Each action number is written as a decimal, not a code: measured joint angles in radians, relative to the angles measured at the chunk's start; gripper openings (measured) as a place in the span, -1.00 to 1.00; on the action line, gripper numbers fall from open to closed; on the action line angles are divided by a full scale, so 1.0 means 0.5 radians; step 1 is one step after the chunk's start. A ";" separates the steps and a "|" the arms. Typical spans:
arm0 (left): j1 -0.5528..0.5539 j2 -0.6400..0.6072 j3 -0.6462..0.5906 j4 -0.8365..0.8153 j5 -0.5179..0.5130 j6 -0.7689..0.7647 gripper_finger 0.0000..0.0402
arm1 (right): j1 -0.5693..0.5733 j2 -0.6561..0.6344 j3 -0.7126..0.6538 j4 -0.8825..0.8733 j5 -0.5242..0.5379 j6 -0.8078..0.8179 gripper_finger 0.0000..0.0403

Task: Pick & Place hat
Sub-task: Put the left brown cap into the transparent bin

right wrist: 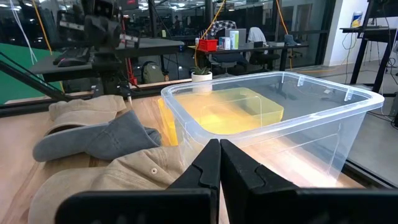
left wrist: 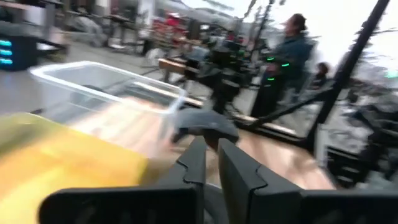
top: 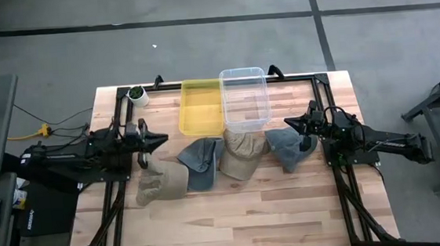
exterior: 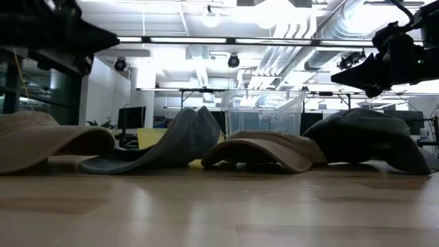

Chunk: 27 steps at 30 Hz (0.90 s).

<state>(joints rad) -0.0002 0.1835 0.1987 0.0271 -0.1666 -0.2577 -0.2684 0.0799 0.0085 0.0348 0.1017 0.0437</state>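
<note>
Four caps lie in a row on the table, brims and crowns resting on the wood: a tan one, a grey-blue one, a second tan one and a dark grey one. My left gripper hovers shut just beyond the left tan cap, raised off the table. My right gripper is also shut and hangs above the far edge of the dark grey cap, clear of it. Its wrist view looks over the caps.
A yellow bin and a clear plastic bin stand side by side at the far edge, behind the caps. A small potted plant sits at the far left corner. A person stands beyond the table. Bare wood lies along the near side.
</note>
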 joint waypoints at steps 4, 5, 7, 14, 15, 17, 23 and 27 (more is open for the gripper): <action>0.000 0.177 0.250 -0.253 -0.108 0.004 -0.58 | -0.001 0.001 0.000 0.000 -0.001 0.000 -1.00; 0.000 0.226 0.314 -0.329 -0.109 0.003 -0.51 | 0.000 0.000 0.000 -0.001 -0.001 0.000 -1.00; 0.000 0.331 0.446 -0.487 -0.100 -0.002 -0.36 | 0.000 0.000 0.000 0.000 0.000 0.000 -1.00; 0.000 0.682 0.939 -1.136 0.100 -0.002 0.01 | 0.000 0.000 0.000 0.000 -0.001 0.000 -1.00; 0.000 0.734 1.001 -1.225 0.142 -0.002 0.02 | 0.000 0.000 0.000 0.000 0.000 0.000 -1.00; 0.000 0.844 1.121 -1.393 0.238 -0.003 0.04 | -0.001 0.000 0.000 0.000 -0.001 0.001 -1.00; -0.001 1.153 1.387 -1.892 0.439 -0.003 0.04 | 0.000 0.001 0.000 0.000 -0.001 0.000 -1.00; -0.001 1.322 1.493 -2.145 0.545 -0.069 0.04 | -0.001 0.001 0.000 0.000 -0.001 0.000 -1.00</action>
<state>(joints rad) -0.0006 0.8444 0.9454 -1.0451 0.1057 -0.2920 -0.2687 0.0803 0.0086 0.0349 0.1013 0.0437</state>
